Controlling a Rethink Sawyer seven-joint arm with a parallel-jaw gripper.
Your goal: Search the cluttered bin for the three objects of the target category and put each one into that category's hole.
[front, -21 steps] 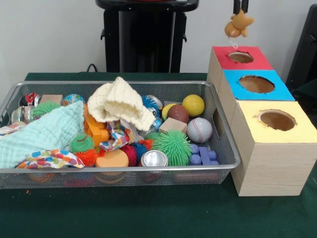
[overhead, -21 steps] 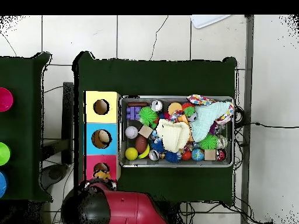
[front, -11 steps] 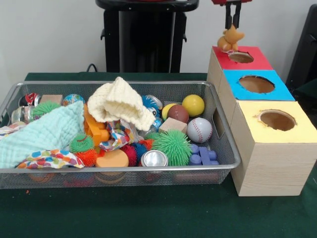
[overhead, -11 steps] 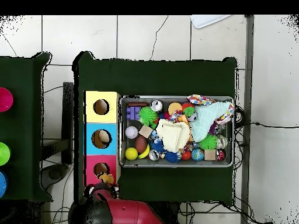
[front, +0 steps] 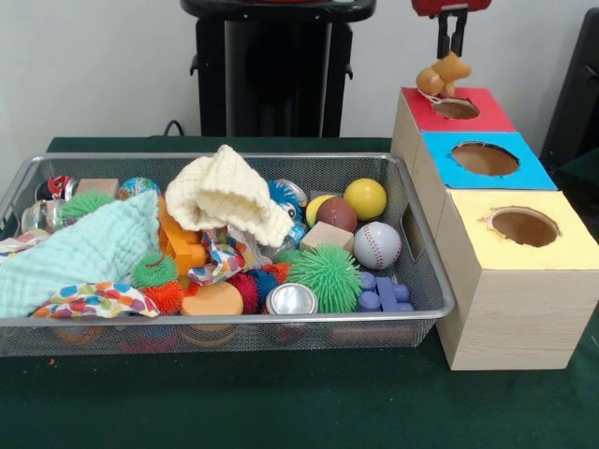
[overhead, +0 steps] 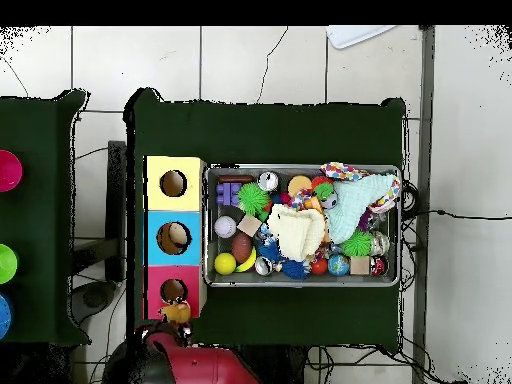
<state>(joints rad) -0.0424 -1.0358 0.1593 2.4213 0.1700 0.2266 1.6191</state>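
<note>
A small orange plush toy (front: 445,77) hangs just above the far rim of the red-topped box's hole (front: 456,108). My gripper (front: 451,53) comes down from the top edge and is shut on the toy's top. In the overhead view the toy (overhead: 176,312) shows just beyond the red hole (overhead: 173,290), on the side of the red arm (overhead: 190,362), which hides the gripper. The wire bin (front: 426,271) holds balls, spiky toys, cans, blocks and cloths.
The blue hole (front: 484,158) and the yellow hole (front: 523,225) follow the red one in a row of boxes right of the bin. A cream knitted cloth (front: 227,195) and a mint cloth (front: 86,251) cover part of the bin's contents.
The gripper came down with the orange toy from higher up, then shifted slightly right, bringing the toy closer over the red hole's rim.
</note>
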